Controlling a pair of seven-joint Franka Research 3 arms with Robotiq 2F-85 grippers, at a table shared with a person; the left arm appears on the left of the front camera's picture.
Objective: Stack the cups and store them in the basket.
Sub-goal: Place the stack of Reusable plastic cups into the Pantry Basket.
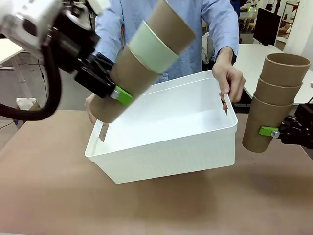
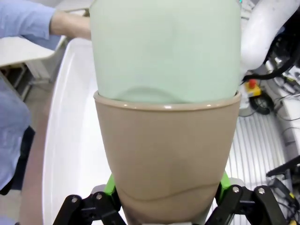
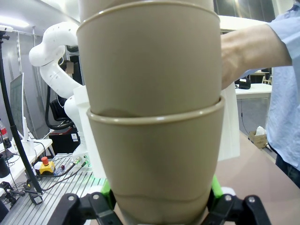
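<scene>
Tapered matte cups point(image 1: 276, 100): 5 tan, 1 mint-green

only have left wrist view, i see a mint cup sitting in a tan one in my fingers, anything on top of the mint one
Observer: Yes, a third tall tan-brown cardboard-like cup sits in the pale mint green cup, so the left fingers hold a three-cup stack.
Operator: where is it over the bin
Observer: It hangs tilted above the left end of the large white rectangular plastic basket, not inside.
Operator: other arm
Observer: The right fingers grip an upright stack of three tan cups, right of the basket and outside it.
</scene>
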